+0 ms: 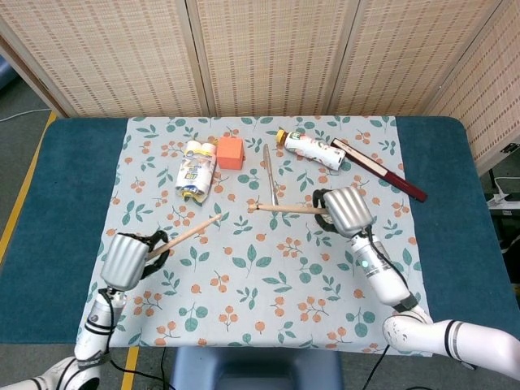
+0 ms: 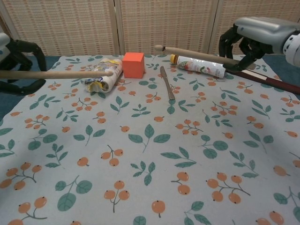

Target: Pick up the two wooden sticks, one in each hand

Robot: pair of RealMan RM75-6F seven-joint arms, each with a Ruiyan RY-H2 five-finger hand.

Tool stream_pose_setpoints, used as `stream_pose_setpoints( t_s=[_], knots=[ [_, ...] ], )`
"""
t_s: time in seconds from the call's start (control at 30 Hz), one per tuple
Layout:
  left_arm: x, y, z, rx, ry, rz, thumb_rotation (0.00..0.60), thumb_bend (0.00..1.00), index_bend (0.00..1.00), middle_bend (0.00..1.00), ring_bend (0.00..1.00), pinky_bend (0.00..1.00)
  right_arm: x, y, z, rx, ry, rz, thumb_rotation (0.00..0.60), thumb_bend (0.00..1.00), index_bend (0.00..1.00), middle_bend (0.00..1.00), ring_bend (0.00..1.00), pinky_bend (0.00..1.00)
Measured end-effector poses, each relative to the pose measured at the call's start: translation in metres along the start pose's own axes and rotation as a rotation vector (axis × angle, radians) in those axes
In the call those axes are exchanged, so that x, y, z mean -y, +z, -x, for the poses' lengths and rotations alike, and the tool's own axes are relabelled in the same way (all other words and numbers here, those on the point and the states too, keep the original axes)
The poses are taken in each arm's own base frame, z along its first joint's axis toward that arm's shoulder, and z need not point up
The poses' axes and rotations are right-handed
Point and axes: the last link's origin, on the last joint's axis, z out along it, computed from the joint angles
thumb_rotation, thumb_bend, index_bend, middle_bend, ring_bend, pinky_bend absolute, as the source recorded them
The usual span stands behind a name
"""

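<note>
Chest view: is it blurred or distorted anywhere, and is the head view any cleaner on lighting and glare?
Chest view: sharp mid-table, the orange cube crisp; the left hand and right hand sit at the frame edges, partly cut off, and look enlarged by nearness. Head view: even, soft light, faint shadows under the left wooden stick and right wooden stick; no strong glare.

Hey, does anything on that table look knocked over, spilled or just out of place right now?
Nothing looks spilled or broken. The bottle lies on its side, as do the crumpled packets beside the orange block. The left hand and the right hand each hold a wooden stick.
</note>
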Motion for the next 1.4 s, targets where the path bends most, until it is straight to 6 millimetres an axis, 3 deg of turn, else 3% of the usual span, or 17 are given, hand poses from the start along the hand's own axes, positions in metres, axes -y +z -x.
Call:
stream_pose_setpoints(
  t_s=[0.13,0.27,0.37,0.47,0.6,0.83,0.97,1.23,1.4],
  knots=[
    [0.036,-0.014,-0.005,0.040,0.085,-0.026,0.600,0.36,0.70,0.86,0.99,1.00,-0.034,0.002,0.014,0.029,-0.028,0.071,0.600,0.50,0.83,0.70,0.74,1.00],
    [0.062,-0.026,0.001,0.077,0.136,-0.067,0.600,0.36,0.67,0.82,0.94,1.00,-0.070,0.004,0.034,0.077,-0.037,0.122,0.600,0.50,0.74,0.69,0.60,0.99],
    [0.075,-0.033,0.009,0.107,0.160,-0.094,0.600,0.36,0.57,0.70,0.85,0.97,-0.092,0.006,0.048,0.108,-0.031,0.148,0.600,0.50,0.65,0.59,0.46,0.91],
    [0.082,-0.039,0.019,0.152,0.159,-0.110,0.600,0.36,0.42,0.55,0.71,0.87,-0.110,0.008,0.061,0.135,-0.037,0.169,0.600,0.47,0.59,0.52,0.37,0.83],
    [0.084,-0.042,0.027,0.192,0.132,-0.128,0.600,0.35,0.28,0.40,0.55,0.76,-0.126,0.010,0.075,0.162,-0.052,0.182,0.600,0.36,0.51,0.42,0.23,0.69],
    [0.080,-0.043,0.032,0.238,0.094,-0.122,0.600,0.33,0.10,0.21,0.34,0.58,-0.130,0.009,0.095,0.205,-0.029,0.155,0.600,0.24,0.31,0.19,0.02,0.41],
    [0.080,-0.044,0.030,0.258,0.092,-0.126,0.600,0.31,0.03,0.13,0.24,0.45,-0.128,0.005,0.095,0.201,0.006,0.129,0.600,0.21,0.16,0.05,0.00,0.25],
    [0.083,-0.050,0.005,0.242,0.102,-0.148,0.600,0.29,0.02,0.11,0.21,0.40,-0.118,-0.015,0.072,0.110,0.081,0.052,0.600,0.21,0.10,0.01,0.00,0.22],
    [0.089,-0.070,-0.030,0.201,0.121,-0.170,0.600,0.29,0.11,0.17,0.21,0.40,-0.111,-0.051,0.051,0.070,0.104,0.043,0.600,0.21,0.09,0.01,0.00,0.23]
  ],
)
